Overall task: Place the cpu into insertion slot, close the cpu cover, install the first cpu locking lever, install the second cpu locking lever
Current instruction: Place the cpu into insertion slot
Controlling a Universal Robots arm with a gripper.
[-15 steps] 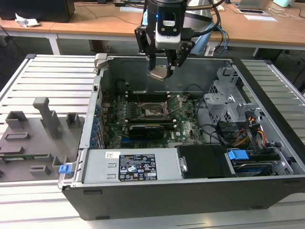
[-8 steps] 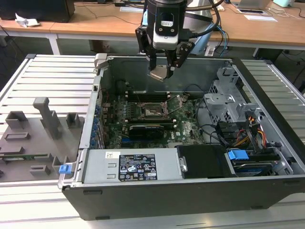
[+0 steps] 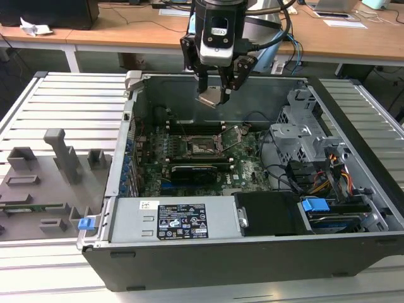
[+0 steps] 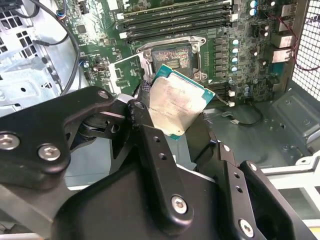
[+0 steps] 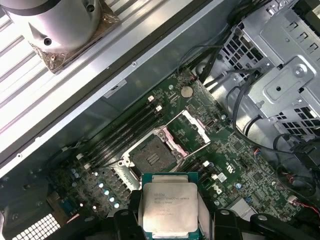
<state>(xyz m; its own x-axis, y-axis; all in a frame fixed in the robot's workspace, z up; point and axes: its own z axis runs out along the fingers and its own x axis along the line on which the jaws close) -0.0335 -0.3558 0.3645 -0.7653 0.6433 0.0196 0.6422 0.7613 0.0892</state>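
My gripper [image 3: 216, 93] hangs above the open computer case, shut on the cpu [image 3: 211, 98], a flat silver square chip held tilted by its edges. Both wrist views show the cpu [image 5: 170, 206] [image 4: 175, 102] between the black fingers [image 5: 123, 220], well above the motherboard. The insertion slot [image 3: 201, 146] [image 5: 150, 155] [image 4: 173, 56] lies bare in the middle of the green board, below and slightly ahead of the chip. The cpu cover [image 5: 186, 129] [image 4: 123, 72] stands swung open beside the slot.
A long black expansion card [image 3: 196, 169] sits just in front of the slot, memory sticks [image 4: 175, 20] behind it. The metal drive cage [image 3: 309, 132] with cables is on the exterior view's right, the power supply [image 3: 177, 221] at the front. Grey fixtures [image 3: 50, 164] stand on the table outside the case.
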